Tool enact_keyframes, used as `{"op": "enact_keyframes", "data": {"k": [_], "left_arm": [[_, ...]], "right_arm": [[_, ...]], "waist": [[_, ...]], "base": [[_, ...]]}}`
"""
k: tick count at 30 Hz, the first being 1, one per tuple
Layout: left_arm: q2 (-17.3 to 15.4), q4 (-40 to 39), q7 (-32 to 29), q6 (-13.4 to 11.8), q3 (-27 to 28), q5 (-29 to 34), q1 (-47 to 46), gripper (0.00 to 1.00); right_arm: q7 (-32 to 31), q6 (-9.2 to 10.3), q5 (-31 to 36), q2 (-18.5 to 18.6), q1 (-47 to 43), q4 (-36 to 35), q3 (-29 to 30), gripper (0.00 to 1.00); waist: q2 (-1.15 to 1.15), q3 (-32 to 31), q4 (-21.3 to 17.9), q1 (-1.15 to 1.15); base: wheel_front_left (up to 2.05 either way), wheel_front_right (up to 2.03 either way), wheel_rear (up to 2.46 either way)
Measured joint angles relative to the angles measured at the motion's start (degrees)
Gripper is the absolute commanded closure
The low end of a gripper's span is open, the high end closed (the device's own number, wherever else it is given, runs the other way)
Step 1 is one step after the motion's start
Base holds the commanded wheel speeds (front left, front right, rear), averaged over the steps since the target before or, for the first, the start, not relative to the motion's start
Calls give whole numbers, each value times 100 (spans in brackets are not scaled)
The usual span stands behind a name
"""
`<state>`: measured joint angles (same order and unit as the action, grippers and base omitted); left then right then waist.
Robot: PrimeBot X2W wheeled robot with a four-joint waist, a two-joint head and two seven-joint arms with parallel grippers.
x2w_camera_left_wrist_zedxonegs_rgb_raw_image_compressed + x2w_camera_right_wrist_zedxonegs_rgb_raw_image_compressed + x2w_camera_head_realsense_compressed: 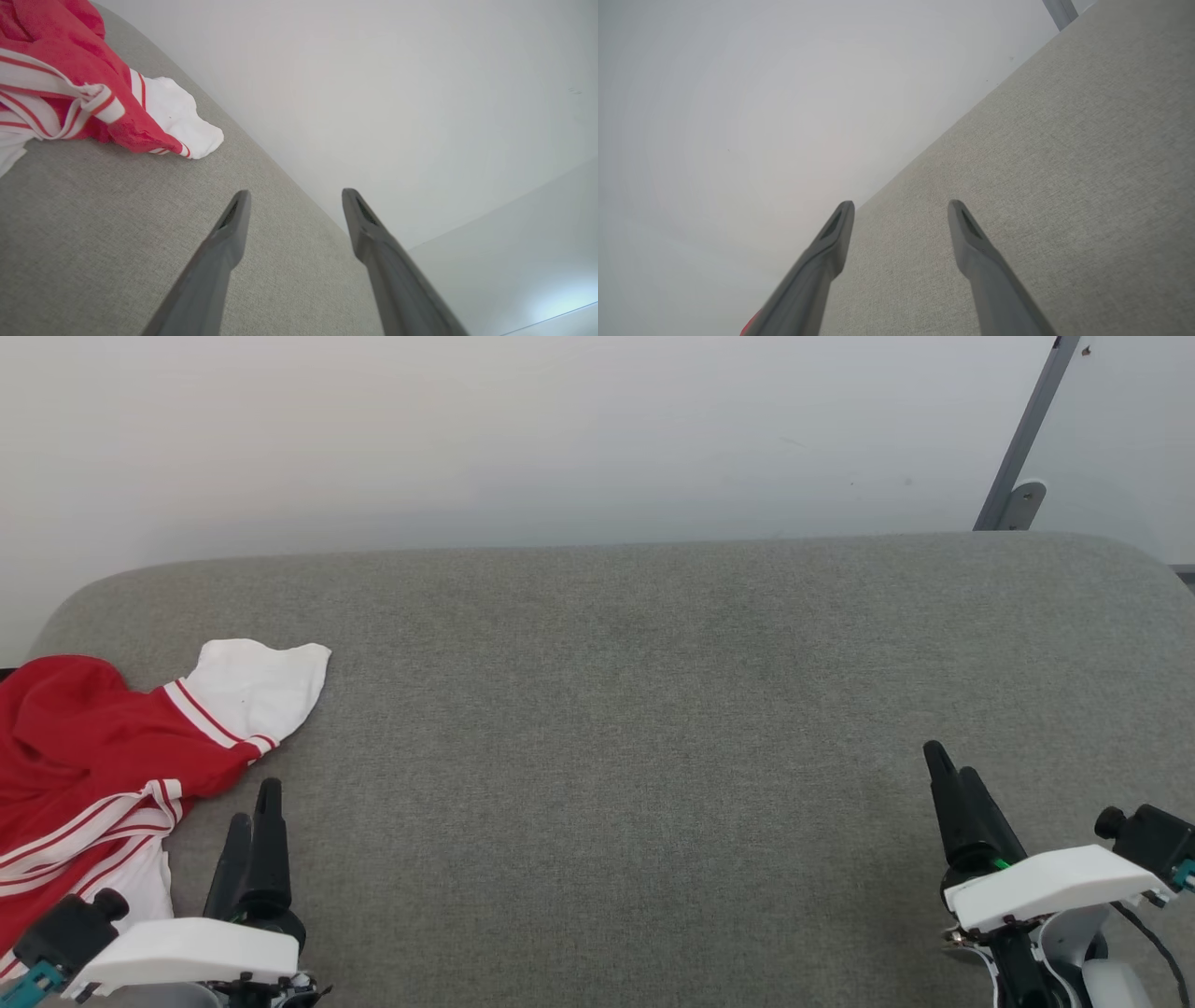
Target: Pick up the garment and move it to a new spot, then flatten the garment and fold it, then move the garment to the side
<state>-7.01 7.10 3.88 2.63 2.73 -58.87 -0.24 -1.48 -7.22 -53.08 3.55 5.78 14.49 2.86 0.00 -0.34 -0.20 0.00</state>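
The garment (84, 756) is a crumpled red shirt with a white sleeve and red-white striped trim, bunched at the far left of the grey cushioned surface (616, 709); part of it runs off the head view's left edge. In the left wrist view the garment (70, 93) lies at the upper left. My left gripper (254, 807) hovers just right of the shirt, open and empty, its fingers apart in the left wrist view (294, 198). My right gripper (950, 761) is at the lower right, far from the shirt, open and empty (901, 207).
A pale wall rises behind the cushioned surface's far edge. A grey metal post (1022, 439) with a bracket stands at the back right against the wall. The surface's corners are rounded.
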Motion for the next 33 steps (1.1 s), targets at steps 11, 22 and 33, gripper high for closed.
{"op": "enact_keyframes", "data": {"k": [11, 22, 33], "left_arm": [[53, -93, 193, 116, 31, 756, 57, 0], [64, -190, 378, 207, 45, 1526, 141, 0], [14, -211, 532, 292, 58, 2184, 193, 0]], "right_arm": [[109, -1, 710, -10, 23, -107, -60, 0], [235, -2, 1377, -22, 65, -197, -88, 0], [376, -2, 1960, -36, 74, -280, -70, 0]], "waist": [[0, -16, -9, 0], [0, -26, -12, 0], [0, -29, -19, 0]], "base": [[0, 0, 0], [0, 0, 0], [0, 0, 0]]}}
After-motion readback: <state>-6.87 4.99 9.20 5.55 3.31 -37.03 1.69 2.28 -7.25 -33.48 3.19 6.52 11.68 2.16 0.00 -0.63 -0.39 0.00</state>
